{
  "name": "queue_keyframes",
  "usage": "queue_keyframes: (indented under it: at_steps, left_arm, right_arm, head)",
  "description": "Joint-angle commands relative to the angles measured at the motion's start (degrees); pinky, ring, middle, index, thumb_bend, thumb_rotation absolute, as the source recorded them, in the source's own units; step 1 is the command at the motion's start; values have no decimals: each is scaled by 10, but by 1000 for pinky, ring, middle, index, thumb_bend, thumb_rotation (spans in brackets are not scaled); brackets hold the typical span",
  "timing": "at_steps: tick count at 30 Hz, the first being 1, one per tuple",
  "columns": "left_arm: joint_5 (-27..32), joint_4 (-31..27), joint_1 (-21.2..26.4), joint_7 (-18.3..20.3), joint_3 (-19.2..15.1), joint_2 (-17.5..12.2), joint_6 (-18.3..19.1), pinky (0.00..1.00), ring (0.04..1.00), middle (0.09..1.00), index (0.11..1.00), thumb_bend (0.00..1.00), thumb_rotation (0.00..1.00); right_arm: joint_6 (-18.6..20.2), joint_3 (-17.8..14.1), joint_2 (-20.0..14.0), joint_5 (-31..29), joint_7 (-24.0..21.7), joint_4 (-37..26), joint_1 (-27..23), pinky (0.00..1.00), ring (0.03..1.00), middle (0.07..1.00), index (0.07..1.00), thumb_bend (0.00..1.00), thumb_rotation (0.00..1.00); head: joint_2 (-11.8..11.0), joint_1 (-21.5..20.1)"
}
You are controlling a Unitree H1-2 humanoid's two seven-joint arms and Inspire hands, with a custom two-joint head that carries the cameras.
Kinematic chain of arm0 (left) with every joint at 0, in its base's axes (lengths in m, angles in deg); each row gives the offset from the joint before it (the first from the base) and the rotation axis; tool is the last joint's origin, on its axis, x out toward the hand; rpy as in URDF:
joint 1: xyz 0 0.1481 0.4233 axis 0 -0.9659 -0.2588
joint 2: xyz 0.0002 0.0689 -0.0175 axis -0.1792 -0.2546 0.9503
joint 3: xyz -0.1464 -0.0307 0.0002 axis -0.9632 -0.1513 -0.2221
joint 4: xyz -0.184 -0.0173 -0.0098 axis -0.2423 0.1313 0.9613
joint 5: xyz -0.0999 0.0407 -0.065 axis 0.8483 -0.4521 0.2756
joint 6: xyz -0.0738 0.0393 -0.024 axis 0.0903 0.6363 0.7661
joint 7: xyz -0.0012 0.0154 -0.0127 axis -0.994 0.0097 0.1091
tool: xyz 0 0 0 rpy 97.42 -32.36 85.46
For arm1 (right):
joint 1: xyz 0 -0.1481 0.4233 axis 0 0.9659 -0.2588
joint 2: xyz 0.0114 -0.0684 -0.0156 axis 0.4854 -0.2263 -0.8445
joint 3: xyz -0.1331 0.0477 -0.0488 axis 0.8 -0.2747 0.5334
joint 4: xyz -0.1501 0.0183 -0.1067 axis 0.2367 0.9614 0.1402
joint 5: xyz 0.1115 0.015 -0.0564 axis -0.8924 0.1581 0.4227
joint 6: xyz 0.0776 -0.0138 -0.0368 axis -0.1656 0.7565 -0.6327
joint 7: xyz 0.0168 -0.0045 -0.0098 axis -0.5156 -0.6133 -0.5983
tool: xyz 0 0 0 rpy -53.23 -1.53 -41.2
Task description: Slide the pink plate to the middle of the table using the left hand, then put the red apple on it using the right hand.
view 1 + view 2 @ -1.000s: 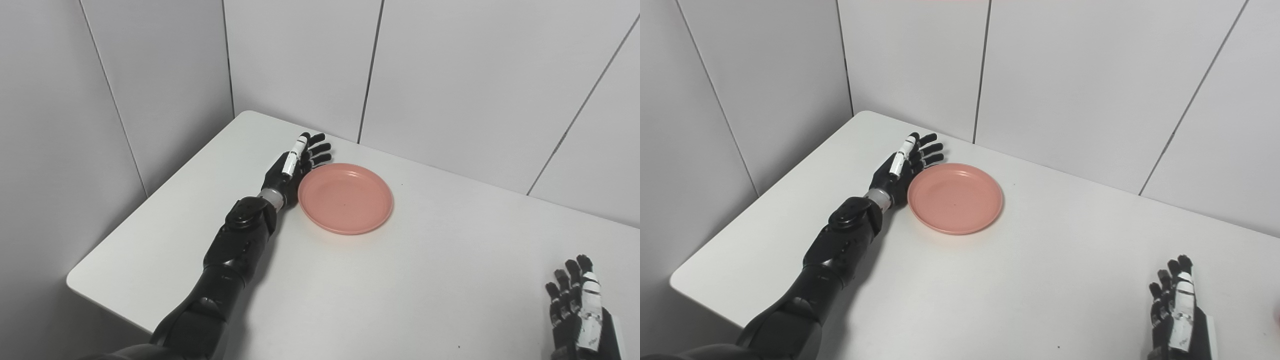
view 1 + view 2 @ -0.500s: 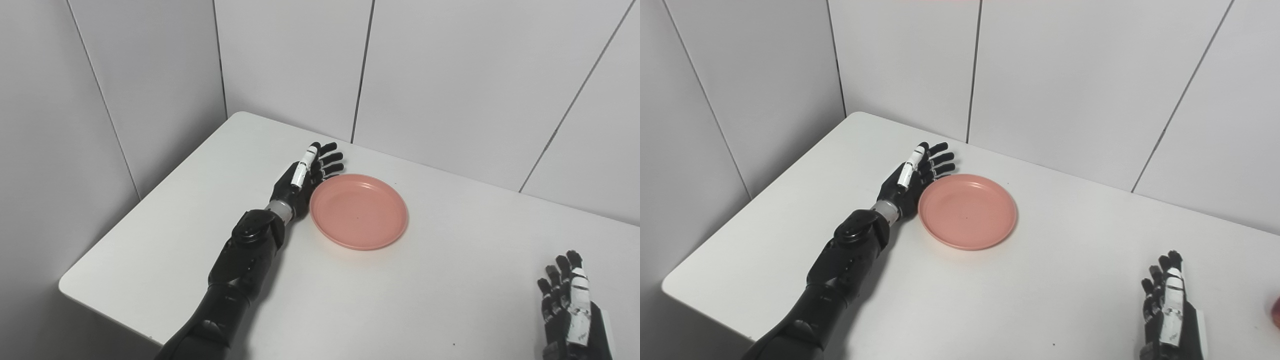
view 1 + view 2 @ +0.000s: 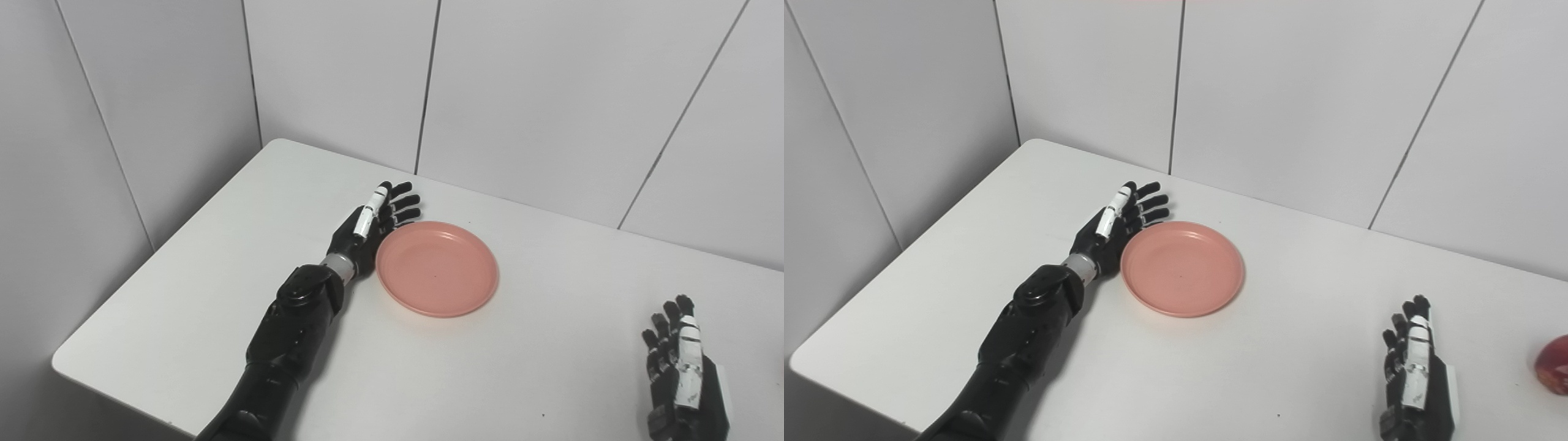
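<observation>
- Left robot hand (image 3: pixel 373 223): fingers spread, holding nothing, edge-on against the left rim of the pink plate (image 3: pixel 436 268).
- Plate sits left of table (image 3: pixel 184 294) centre; push direction is rightward.
- Right robot hand (image 3: pixel 1415 373): spread, empty, nearer the red apple (image 3: pixel 1553 372) at far right.

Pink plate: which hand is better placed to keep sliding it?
Left. The left hand is open and against the pink plate's left rim; the right hand waits, open, near the red apple.
</observation>
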Motion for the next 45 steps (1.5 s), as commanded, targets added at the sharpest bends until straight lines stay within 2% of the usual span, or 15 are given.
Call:
queue_keyframes:
  at_steps: [1,13,25,45]
  left_arm:
    - [-9,0,-17,-4,7,3,28,839,846,851,839,354,1000]
    - [-8,-24,-31,-4,22,12,41,840,854,858,850,339,1000]
    - [-26,-68,-50,-27,36,30,72,838,856,864,853,335,1000]
    - [-42,-156,-92,-49,65,90,117,860,868,876,863,340,1000]
  right_arm:
    - [-8,5,4,8,3,-21,-17,1000,1000,1000,1000,187,1000]
    - [-21,12,6,13,2,-13,-19,1000,1000,1000,1000,218,1000]
    - [1,16,15,27,13,-26,-23,1000,1000,1000,997,240,1000]
    - [-1,17,26,28,16,-24,-28,1000,1000,1000,996,288,1000]
  head:
    - [2,-6]
    - [17,-40]
    - [32,-67]
    - [49,-100]
